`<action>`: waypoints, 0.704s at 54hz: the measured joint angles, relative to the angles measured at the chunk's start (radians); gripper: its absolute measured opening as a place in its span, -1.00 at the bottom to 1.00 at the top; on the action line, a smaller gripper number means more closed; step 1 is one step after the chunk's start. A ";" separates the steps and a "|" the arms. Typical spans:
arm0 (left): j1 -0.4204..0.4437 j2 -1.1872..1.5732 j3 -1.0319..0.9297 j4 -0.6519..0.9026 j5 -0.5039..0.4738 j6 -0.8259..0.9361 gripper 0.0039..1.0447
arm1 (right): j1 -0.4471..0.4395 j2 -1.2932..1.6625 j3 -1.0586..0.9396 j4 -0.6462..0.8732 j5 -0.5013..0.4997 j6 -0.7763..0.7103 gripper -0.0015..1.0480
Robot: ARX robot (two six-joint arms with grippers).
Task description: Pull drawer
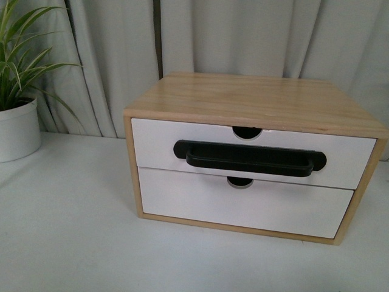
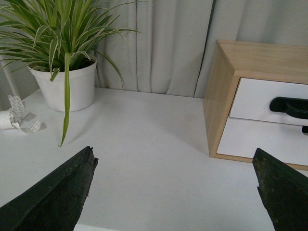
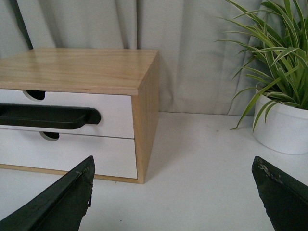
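Observation:
A small wooden cabinet (image 1: 255, 97) stands on the white table. Its upper drawer (image 1: 158, 143) has a white front, a long black bar handle (image 1: 249, 157) and a half-round notch (image 1: 247, 132) in its rim, and sits flush and closed. Neither arm shows in the front view. My left gripper (image 2: 173, 166) hangs open over bare table, left of the cabinet (image 2: 221, 96), with the drawer's handle (image 2: 290, 107) just showing. Open too, my right gripper (image 3: 173, 175) hovers off the cabinet's right front corner (image 3: 140, 178), the handle (image 3: 48, 116) ahead of it.
The plain lower drawer front (image 1: 243, 204) has no handle. A potted plant in a white pot (image 1: 17, 129) stands at the far left, another white pot (image 3: 284, 127) to the cabinet's right. A tape roll (image 2: 12, 118) lies by the left pot. Grey curtains hang behind.

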 joint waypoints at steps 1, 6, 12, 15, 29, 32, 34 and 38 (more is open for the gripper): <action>0.000 0.000 0.000 0.000 0.000 0.000 0.89 | 0.000 0.000 0.000 0.000 0.000 0.000 0.83; 0.000 0.000 0.000 0.000 0.000 0.000 0.89 | 0.000 0.000 0.000 0.000 0.000 0.000 0.83; 0.000 0.000 0.000 0.000 0.000 0.000 0.89 | 0.000 0.000 0.000 0.000 0.000 0.000 0.83; 0.000 0.000 0.000 0.000 0.000 0.000 0.89 | 0.000 0.000 0.000 0.000 0.000 0.000 0.83; 0.000 0.000 0.000 0.000 0.000 0.000 0.89 | 0.000 0.000 0.000 0.000 0.000 0.000 0.83; 0.000 0.000 0.000 0.000 0.000 0.000 0.89 | 0.000 0.000 0.000 0.000 0.000 0.000 0.83; 0.000 0.000 0.000 0.000 0.000 0.000 0.89 | 0.000 0.000 0.000 0.000 0.000 0.000 0.83; 0.000 0.000 0.000 0.000 0.000 0.000 0.89 | 0.000 0.000 0.000 0.000 0.000 0.000 0.83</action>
